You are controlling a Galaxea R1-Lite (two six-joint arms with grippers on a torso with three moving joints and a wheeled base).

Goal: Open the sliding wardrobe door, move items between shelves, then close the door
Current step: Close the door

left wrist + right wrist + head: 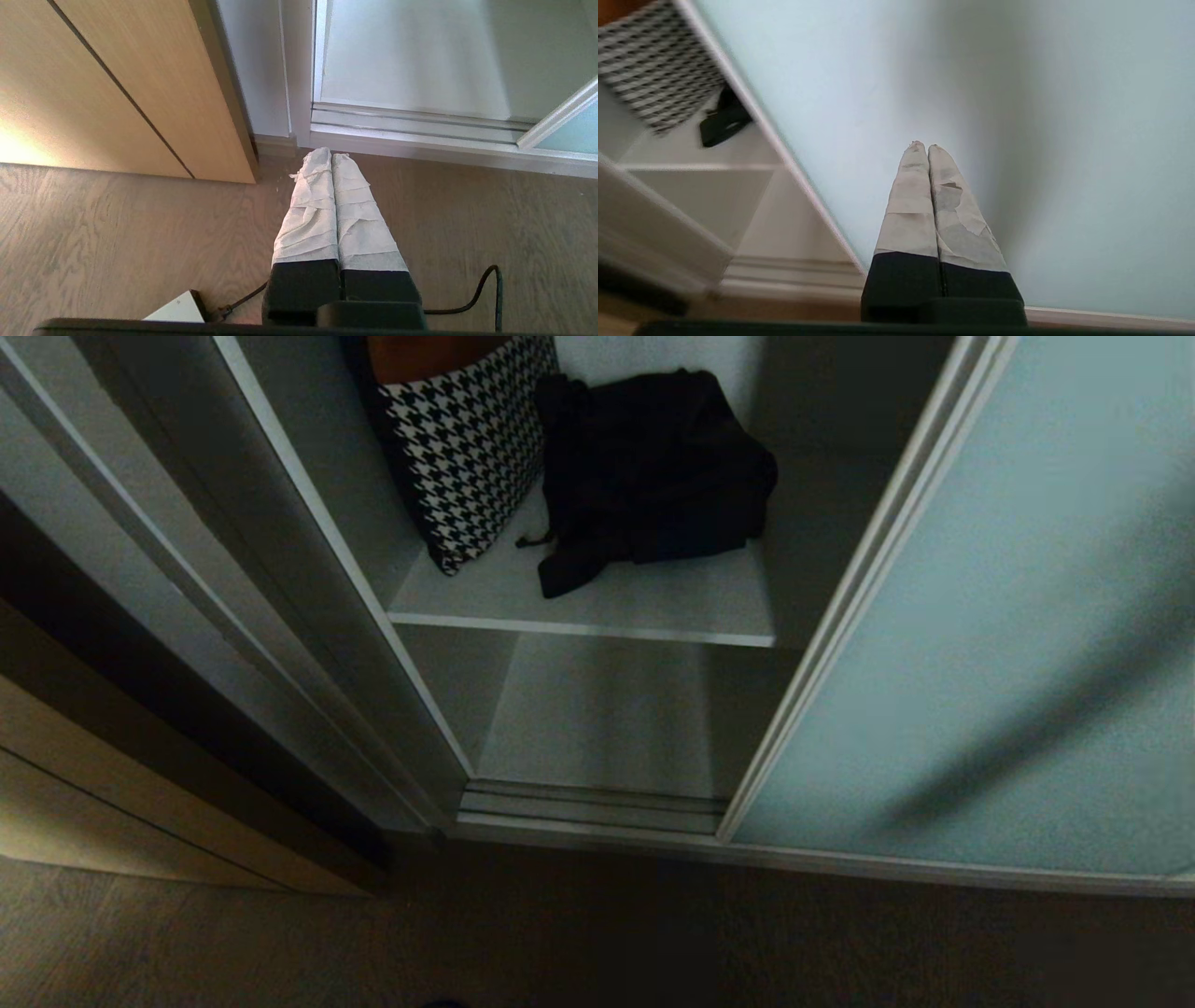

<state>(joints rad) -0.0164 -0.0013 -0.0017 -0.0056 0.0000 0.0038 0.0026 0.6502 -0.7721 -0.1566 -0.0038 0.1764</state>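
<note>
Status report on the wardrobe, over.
Both end effectors shut, empty: left, right. Door slid open. Black bundle on upper shelf beside cushion.

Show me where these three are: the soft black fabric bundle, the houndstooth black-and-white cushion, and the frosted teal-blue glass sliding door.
soft black fabric bundle (653,467): head view, middle of the folded cloth.
houndstooth black-and-white cushion (462,448): head view, patterned front face.
frosted teal-blue glass sliding door (1008,644): head view, centre of the pane.

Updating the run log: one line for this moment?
door open | black bundle on upper shelf | right hand shut, facing door | left hand shut
</note>
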